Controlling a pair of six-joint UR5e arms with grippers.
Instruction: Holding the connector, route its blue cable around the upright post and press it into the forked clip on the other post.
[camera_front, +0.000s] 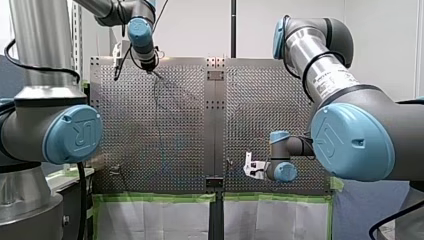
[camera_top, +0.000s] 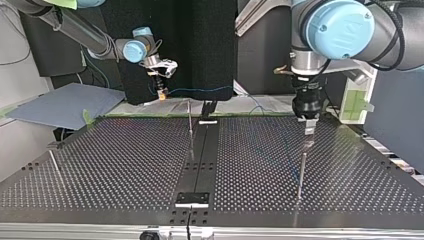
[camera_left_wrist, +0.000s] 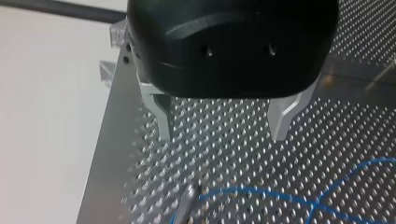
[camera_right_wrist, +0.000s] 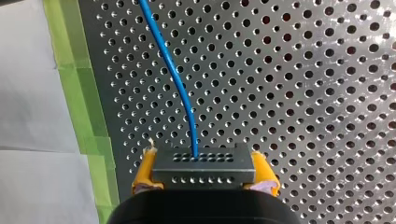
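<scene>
Clamping the dark, hole-dotted connector block (camera_right_wrist: 204, 168) between its yellow pads (camera_right_wrist: 142, 172), the right gripper (camera_top: 161, 89) hangs over the perforated metal bench (camera_top: 125, 165) near the edge closest to the arms. The thin blue cable (camera_right_wrist: 173, 74) leaves the block's face lengthwise ahead of it, trailing across toward the slim upright post (camera_top: 190, 125) by the bench's middle seam. The left gripper (camera_left_wrist: 223, 135), black with bare metal fingers (camera_left_wrist: 161, 116) spread and holding nothing, hovers above another thin post (camera_top: 302, 170) with the cable lying just beside it; whether that post carries the forked clip, I can't make out.
</scene>
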